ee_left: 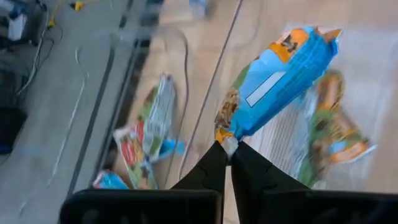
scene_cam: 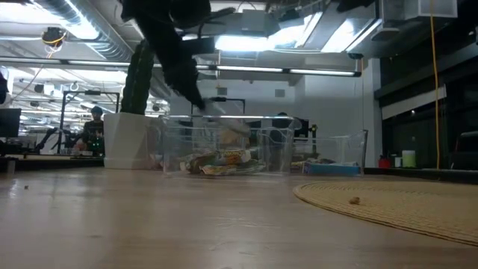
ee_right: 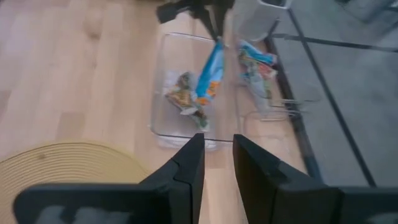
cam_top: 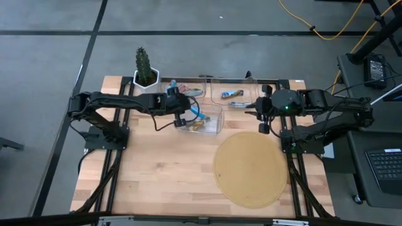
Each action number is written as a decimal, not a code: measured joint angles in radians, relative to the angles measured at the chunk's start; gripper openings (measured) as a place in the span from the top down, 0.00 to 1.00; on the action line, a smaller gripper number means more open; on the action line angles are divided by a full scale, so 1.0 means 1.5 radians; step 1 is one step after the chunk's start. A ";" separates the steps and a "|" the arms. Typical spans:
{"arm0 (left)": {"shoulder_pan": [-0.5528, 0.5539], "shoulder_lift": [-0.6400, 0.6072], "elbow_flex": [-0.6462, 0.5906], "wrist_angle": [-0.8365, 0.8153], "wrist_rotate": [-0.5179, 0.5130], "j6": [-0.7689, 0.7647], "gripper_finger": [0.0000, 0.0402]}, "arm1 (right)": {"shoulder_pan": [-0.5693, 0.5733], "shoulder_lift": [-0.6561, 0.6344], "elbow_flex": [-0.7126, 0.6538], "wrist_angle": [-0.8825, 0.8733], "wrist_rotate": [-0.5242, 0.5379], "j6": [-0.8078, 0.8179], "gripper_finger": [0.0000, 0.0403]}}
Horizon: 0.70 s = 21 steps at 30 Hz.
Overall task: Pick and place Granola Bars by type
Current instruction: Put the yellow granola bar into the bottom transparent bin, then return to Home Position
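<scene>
Since the round woven mat (cam_top: pixel 250 168) nearest the table's front edge lies bare, sorting happens farther back. Beyond it, the left gripper (ee_left: pixel 227 149) is clamped tight on one blue bar (ee_left: pixel 280 74), dangling it by its crimped end over the clear bin (cam_top: pixel 201 119) (likely so it drops in cleanly). Two greenish-gold bars (ee_right: pixel 185 96) lie inside. The right gripper (ee_right: pixel 216 155) waits partly open, empty. Farthest back, two more bars (cam_top: pixel 233 98) lie in another bin.

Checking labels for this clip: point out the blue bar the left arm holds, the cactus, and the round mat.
blue bar (ee_left: pixel 283 68), left wrist view, middle of wrapper.
cactus (cam_top: pixel 143 63), high view, green stem.
round mat (cam_top: pixel 250 168), high view, bare centre.
</scene>
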 joint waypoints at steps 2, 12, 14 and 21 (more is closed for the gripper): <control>0.005 0.000 -0.009 -0.010 -0.001 0.000 0.98 | 0.000 0.000 0.000 0.000 0.020 0.001 0.78; 0.020 0.000 -0.010 -0.028 0.001 0.049 0.76 | -0.023 0.000 0.000 0.007 0.048 0.005 0.78; 0.019 0.000 -0.002 -0.041 0.002 0.050 0.69 | -0.032 0.000 0.000 0.007 0.049 0.007 0.78; -0.007 -0.038 0.086 -0.075 0.003 0.075 0.56 | -0.039 -0.040 -0.043 0.049 0.062 0.007 0.78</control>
